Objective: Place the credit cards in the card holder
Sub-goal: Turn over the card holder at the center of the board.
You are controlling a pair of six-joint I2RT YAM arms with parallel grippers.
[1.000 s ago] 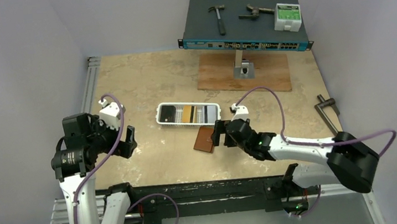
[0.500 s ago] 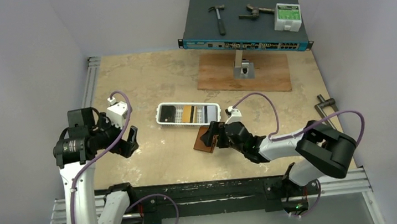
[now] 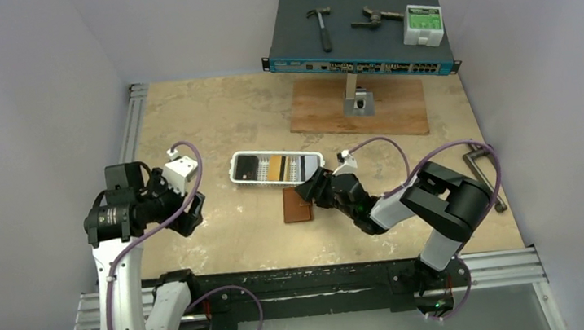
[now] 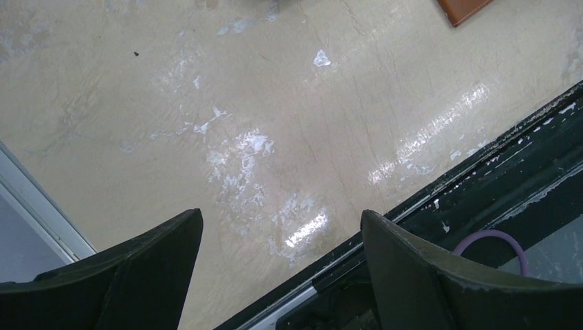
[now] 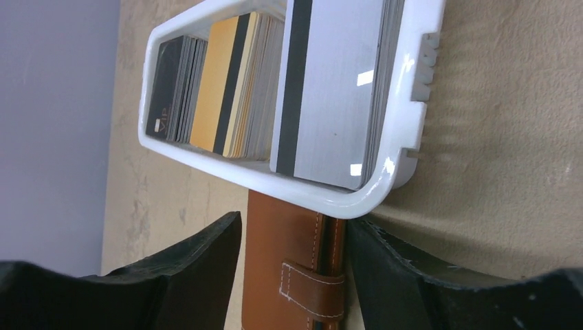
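Folding inward since earlier, the right gripper (image 3: 305, 190) reaches frame centre; the left gripper (image 4: 282, 216) hangs spread, empty. White tray (image 5: 405, 89) sits just above the brown card holder (image 5: 285, 247), straddled by the right jaws, likely for steadying; whether they pinch it, I cannot tell. Credit cards (image 5: 330, 82) stand upright in the tray.
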